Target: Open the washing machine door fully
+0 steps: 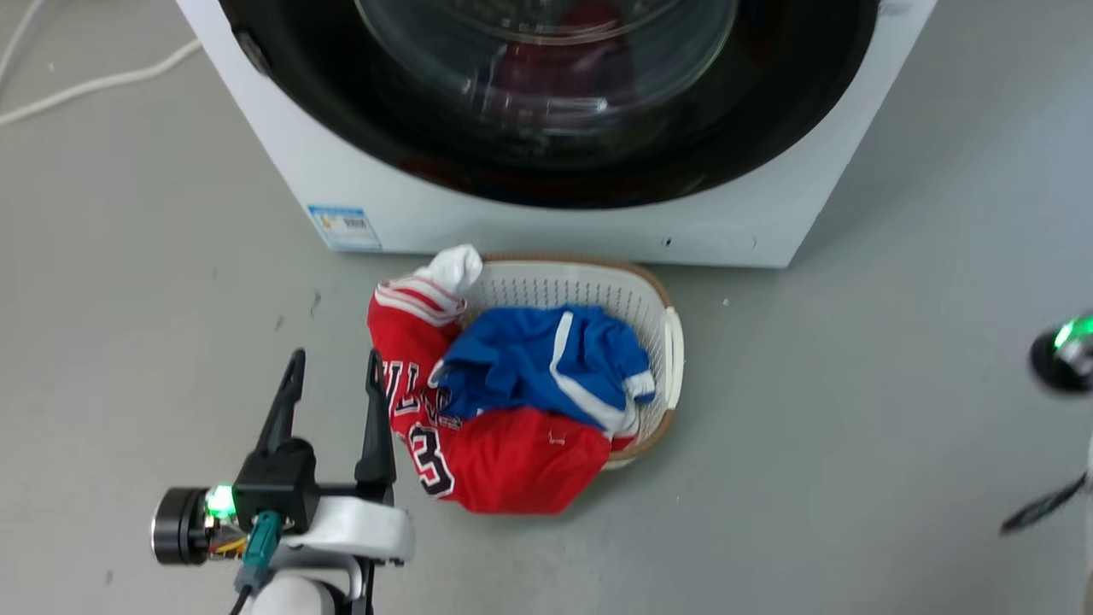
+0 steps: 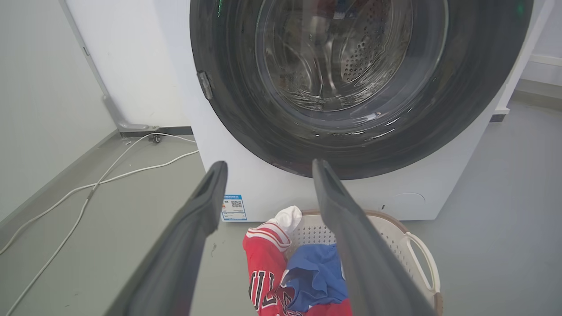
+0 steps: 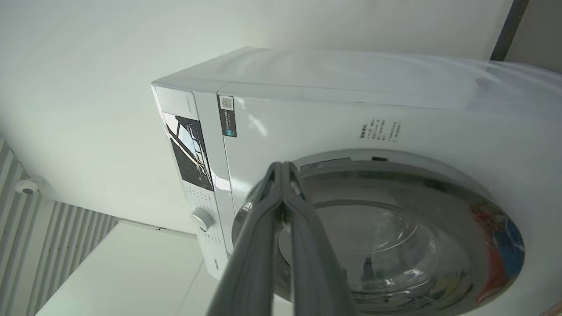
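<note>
The white washing machine [image 1: 546, 226] stands at the top of the head view. Its washing machine door [image 1: 546, 111], a glossy black disc with a clear glass bowl, lies shut flat against the front. My left gripper [image 1: 335, 367] hovers high over the floor left of the basket, open and holding nothing; in the left wrist view this left gripper [image 2: 268, 173] points at the lower door [image 2: 351, 87]. My right gripper [image 3: 281, 169] is shut, its tips in front of the door's [image 3: 395, 228] rim near the control panel. Whether they touch it, I cannot tell.
A white laundry basket [image 1: 670, 342] sits on the grey floor right before the machine, with a red jersey [image 1: 504, 453] spilling over its left edge and blue shorts [image 1: 546, 359] on top. White cables [image 2: 101, 180] run over the floor left of the machine, by a wall.
</note>
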